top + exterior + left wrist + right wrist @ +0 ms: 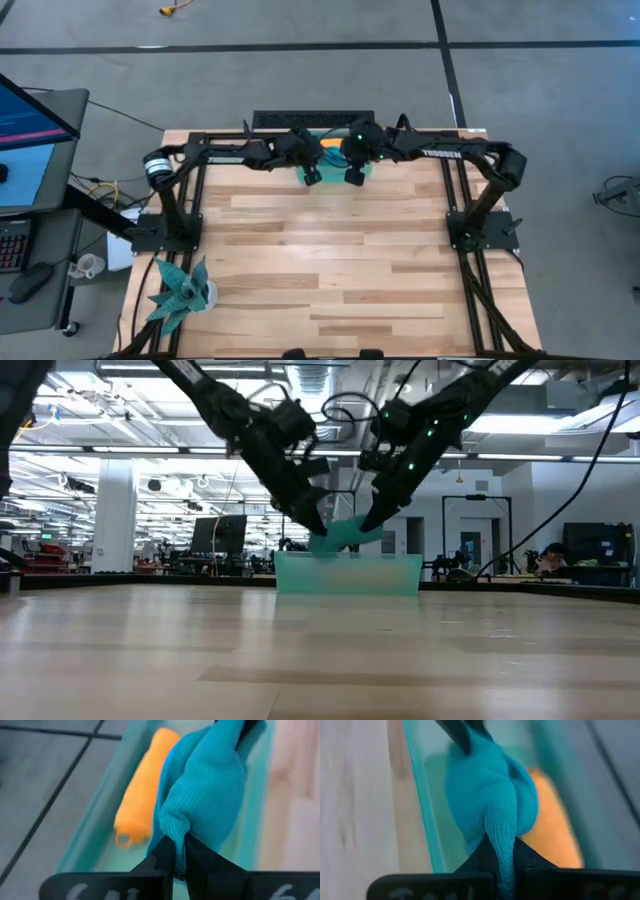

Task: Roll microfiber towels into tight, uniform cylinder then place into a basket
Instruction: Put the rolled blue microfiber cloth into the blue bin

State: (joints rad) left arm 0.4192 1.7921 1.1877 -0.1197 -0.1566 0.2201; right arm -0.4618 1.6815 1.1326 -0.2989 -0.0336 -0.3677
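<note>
Grippers, left [176, 865] and right [500, 855], each pinch one end of the teal towel [205, 795] over the basket [348, 574]; orange towel [142, 790] lies inside, partly hidden.

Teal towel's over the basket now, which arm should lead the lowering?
Neither clearly: the left pincer and right pincer each pinch one end of the teal towel above the basket, beside the rolled orange towel. Probably lower both together.

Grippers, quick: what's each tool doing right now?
Left gripper: shut on one end of the teal towel, over the basket.
Right gripper: shut on the towel's other end.
</note>
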